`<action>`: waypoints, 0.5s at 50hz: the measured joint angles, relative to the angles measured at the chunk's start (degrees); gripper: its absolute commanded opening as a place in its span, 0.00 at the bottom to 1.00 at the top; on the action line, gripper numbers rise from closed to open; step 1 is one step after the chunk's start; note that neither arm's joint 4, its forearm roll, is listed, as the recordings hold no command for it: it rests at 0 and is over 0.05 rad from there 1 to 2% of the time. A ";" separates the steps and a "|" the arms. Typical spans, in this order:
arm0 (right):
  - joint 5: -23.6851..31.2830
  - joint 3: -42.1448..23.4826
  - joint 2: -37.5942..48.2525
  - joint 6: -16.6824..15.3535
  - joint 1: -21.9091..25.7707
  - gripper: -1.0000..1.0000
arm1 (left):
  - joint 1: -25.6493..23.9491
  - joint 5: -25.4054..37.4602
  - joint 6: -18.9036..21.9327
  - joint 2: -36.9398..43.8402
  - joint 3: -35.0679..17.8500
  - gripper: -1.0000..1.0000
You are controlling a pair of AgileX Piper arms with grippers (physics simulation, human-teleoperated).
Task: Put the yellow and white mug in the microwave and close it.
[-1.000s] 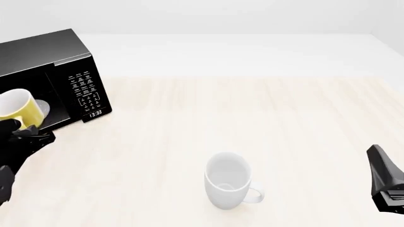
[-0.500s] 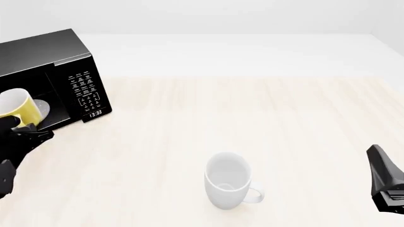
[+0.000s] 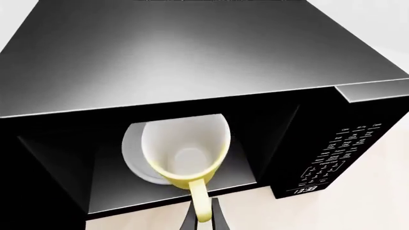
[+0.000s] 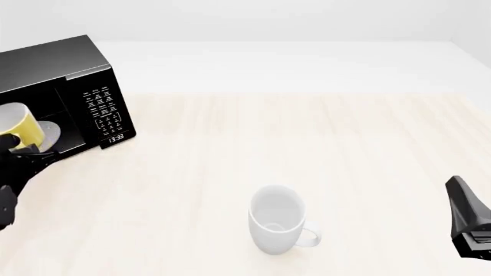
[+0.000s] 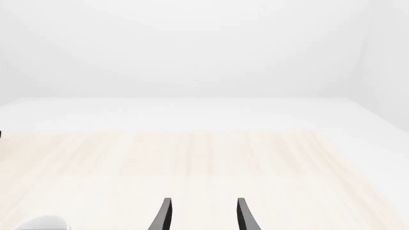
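The left gripper point(image 3: 203, 218) pinches the yellow mug point(image 3: 185, 155) by its handle at the microwave point(image 3: 191, 62) mouth, above the plate point(image 3: 137, 160); setting down, release and door-closing remain. The right gripper point(image 5: 201, 215) idles open, empty

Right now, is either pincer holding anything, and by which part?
The left pincer holds the yellow and white mug by its handle, at the microwave opening. The right pincer is open and holds nothing.
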 measured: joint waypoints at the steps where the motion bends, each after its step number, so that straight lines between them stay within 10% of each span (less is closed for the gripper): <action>1: 0.00 0.00 0.00 0.00 0.00 1.00 | 0.04 0.04 -0.01 0.11 -0.17 0.00; 25: -0.01 0.00 0.01 0.00 0.00 1.00 | 1.88 1.37 0.70 0.93 -4.30 0.00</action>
